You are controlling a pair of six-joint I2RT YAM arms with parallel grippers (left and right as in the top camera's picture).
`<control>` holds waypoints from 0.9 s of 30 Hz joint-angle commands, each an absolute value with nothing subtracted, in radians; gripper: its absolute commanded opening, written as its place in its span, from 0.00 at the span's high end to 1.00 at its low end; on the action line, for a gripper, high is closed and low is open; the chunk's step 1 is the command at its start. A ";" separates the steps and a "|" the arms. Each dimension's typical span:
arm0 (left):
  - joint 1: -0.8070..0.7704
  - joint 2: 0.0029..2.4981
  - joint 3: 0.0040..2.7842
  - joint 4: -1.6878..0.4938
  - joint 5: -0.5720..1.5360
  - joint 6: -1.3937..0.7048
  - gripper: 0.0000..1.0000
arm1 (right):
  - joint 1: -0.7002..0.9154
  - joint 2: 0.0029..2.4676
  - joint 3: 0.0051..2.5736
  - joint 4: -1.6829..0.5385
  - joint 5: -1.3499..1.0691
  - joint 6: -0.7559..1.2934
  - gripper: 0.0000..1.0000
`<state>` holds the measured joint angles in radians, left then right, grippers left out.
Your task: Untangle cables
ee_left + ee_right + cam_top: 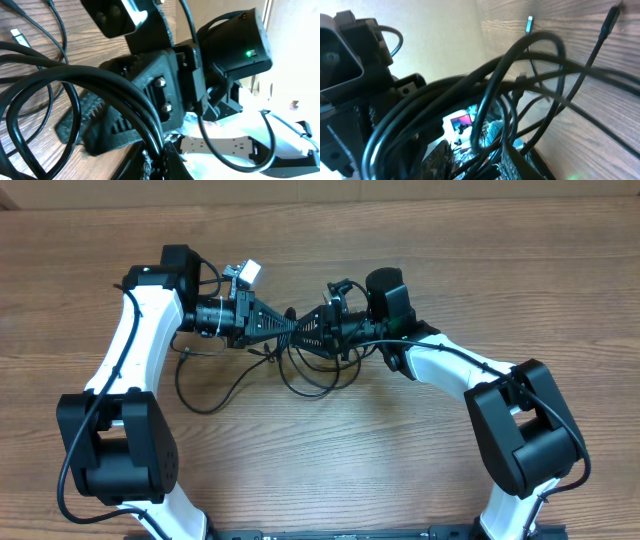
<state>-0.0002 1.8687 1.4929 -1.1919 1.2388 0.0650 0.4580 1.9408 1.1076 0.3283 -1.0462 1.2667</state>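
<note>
in the middle of the overhead view the left gripper (290, 323) and right gripper (305, 328) meet tip to tip above the table (420, 250). the cables (310, 392) run through that meeting point and hang in loops just below it, with one long loop trailing to the lower left. in the left wrist view the cables (115, 87) sweep as a thick bundle down into the bottom centre, where the left gripper is clamped together on them; a plug (17, 36) lies on the wood at upper left. in the right wrist view cables (495, 85) crowd the frame, and i cannot tell how the right jaws stand.
</note>
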 commanded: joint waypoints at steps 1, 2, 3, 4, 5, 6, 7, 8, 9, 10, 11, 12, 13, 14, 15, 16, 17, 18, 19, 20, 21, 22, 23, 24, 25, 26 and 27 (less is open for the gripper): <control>0.001 1.874 1.505 -1.192 1.354 0.041 0.96 | 0.476 1.941 1.114 0.335 -0.968 1.288 0.71; 0.001 1.874 1.505 -1.192 1.354 0.041 0.96 | 0.478 1.941 1.114 0.335 -0.950 1.288 0.71; 0.001 1.874 1.505 -1.193 1.353 0.042 0.96 | 0.478 1.941 1.114 0.334 -0.934 1.287 0.75; 0.001 1.874 1.505 -1.191 1.349 0.045 0.96 | 0.477 1.941 1.114 0.326 -0.927 1.287 0.83; 0.001 1.874 1.505 -1.188 1.322 0.045 0.96 | 0.477 1.941 1.114 0.318 -0.928 1.287 0.94; 0.001 1.874 1.505 -1.184 1.286 0.045 0.96 | 0.472 1.941 1.114 0.307 -0.928 1.287 0.96; 0.001 1.874 1.505 -1.180 1.222 0.045 0.96 | 0.463 1.941 1.114 0.292 -0.935 1.285 0.96; 0.001 1.874 1.505 -1.182 1.166 0.046 0.96 | 0.445 1.941 1.114 0.264 -0.947 1.274 0.96; 0.001 1.874 1.505 -1.182 1.143 0.049 0.96 | 0.434 1.941 1.114 0.247 -0.955 1.264 0.96; 0.002 1.874 1.505 -1.181 1.142 0.059 0.96 | 0.416 1.941 1.114 0.215 -0.966 1.247 0.96; 0.002 1.874 1.505 -1.180 1.142 0.062 0.96 | 0.407 1.941 1.114 0.199 -0.971 1.238 0.96; 0.002 1.874 1.505 -1.177 1.141 0.068 0.96 | 0.396 1.941 1.114 0.171 -0.978 1.217 0.96; 0.002 1.874 1.505 -1.173 1.141 0.083 0.96 | 0.381 1.941 1.113 0.138 -0.991 1.180 0.96; 0.002 1.874 1.505 -1.172 1.141 0.092 0.96 | 0.373 1.941 1.113 0.114 -0.994 1.159 0.96; 0.002 1.874 1.505 -1.173 1.141 0.101 0.96 | 0.363 1.941 1.113 0.085 -0.997 1.137 0.96; 0.002 1.874 1.505 -1.173 1.140 0.104 0.96 | 0.356 1.941 1.113 0.057 -0.996 1.119 0.96; 0.002 1.874 1.505 -1.173 1.141 0.106 0.96 | 0.342 1.941 1.113 0.015 -0.996 1.092 0.96; 0.002 1.874 1.505 -1.173 1.142 0.105 0.96 | 0.337 1.941 1.113 -0.003 -0.995 1.081 0.96; 0.002 1.874 1.505 -1.173 1.142 0.105 0.96 | 0.334 1.941 1.113 -0.016 -0.995 1.066 0.96; 0.002 1.874 1.505 -1.173 1.142 0.105 0.96 | 0.334 1.941 1.113 -0.032 -0.989 1.064 0.96; 0.002 1.874 1.505 -1.173 1.142 0.105 0.96 | 0.334 1.941 1.113 -0.039 -0.985 1.064 0.96; 0.002 1.874 1.505 -1.173 1.142 0.105 0.96 | 0.336 1.941 1.113 -0.040 -0.985 1.064 0.96; 0.002 1.874 1.505 -1.173 1.142 0.105 0.96 | 0.339 1.941 1.113 -0.040 -0.985 1.064 0.96; 0.001 1.874 1.505 -1.173 1.142 0.104 0.96 | 0.341 1.941 1.113 -0.039 -0.985 1.065 0.96; 0.001 1.874 1.505 -1.173 1.142 0.104 0.96 | 0.341 1.941 1.113 -0.039 -0.985 1.065 0.96; 0.001 1.874 1.505 -1.173 1.142 0.104 0.96 | 0.341 1.941 1.113 -0.039 -0.985 1.065 0.96; 0.001 1.874 1.505 -1.173 1.142 0.104 0.96 | 0.341 1.941 1.113 -0.038 -0.985 1.069 0.96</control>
